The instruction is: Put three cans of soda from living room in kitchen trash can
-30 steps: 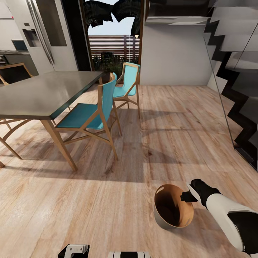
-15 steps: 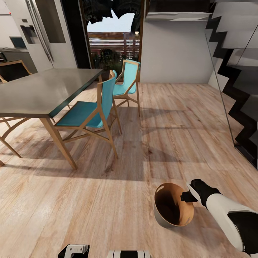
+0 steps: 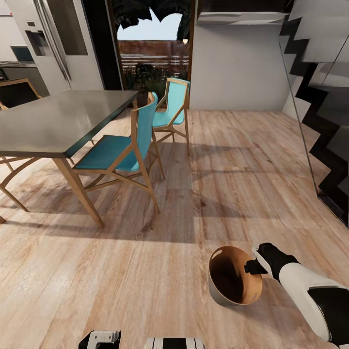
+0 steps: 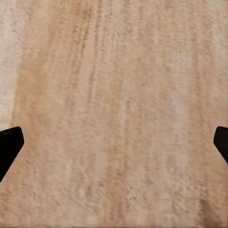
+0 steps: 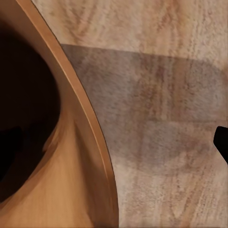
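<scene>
The tash can (image 3: 228, 295), pale grey outside and brown inside, stands on the wood floor at the lower right of the head view. My right gripper (image 3: 255, 264) is open around its rim. In the right wrist view the can's brown rim and dark inside (image 5: 57, 156) are close up, and one black fingertip (image 5: 222, 141) shows over the floor. My left gripper (image 4: 114, 147) is open with nothing between its fingers, facing bare floor planks. The cans of soda are out of view.
A grey dining table (image 3: 58, 121) with wooden legs stands at the left, with two teal chairs (image 3: 121, 150) (image 3: 172, 114) beside it. A steel fridge (image 3: 53, 43) and a glass doorway (image 3: 152, 58) lie behind. A staircase with a glass panel (image 3: 320, 121) borders the right. Open floor (image 3: 242, 160) lies ahead.
The whole picture has shifted a little, so the camera has moved; the table and chairs sit slightly higher. The right gripper keeps its place in the view; the can sits slightly higher.
</scene>
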You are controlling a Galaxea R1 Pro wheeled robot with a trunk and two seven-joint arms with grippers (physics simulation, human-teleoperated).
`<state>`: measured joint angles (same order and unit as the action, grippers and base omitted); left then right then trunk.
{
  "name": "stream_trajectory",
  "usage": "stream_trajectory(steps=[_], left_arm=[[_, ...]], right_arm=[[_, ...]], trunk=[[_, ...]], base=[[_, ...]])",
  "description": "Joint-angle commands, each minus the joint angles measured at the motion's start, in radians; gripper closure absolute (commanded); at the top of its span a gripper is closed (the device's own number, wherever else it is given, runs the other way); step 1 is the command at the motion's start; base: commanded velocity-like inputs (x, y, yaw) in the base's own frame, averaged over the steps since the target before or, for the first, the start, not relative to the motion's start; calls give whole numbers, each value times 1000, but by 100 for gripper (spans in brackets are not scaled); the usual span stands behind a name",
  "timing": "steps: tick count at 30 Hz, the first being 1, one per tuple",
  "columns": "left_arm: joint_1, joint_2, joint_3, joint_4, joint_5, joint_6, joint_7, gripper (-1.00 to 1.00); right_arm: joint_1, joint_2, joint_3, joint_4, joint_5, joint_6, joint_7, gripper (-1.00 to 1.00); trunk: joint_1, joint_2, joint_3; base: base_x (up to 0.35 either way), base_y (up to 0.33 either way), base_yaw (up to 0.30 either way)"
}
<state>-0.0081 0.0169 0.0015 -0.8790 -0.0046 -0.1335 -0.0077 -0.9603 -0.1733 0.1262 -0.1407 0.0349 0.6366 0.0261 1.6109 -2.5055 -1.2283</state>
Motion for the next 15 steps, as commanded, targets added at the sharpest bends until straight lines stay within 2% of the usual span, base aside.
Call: stream_trajectory(steps=[1,15], left_arm=[[0,0,0,0,0,0,0,-100],[0,0,0,0,0,0,0,-100]], right_arm=[[0,0,0,0,0,0,0,-100],[1,1,1,0,0,0,0,-100]], trunk=[[0,0,-4],[1,-1,-8]], base=[[0,0,0],[0,0,0]])
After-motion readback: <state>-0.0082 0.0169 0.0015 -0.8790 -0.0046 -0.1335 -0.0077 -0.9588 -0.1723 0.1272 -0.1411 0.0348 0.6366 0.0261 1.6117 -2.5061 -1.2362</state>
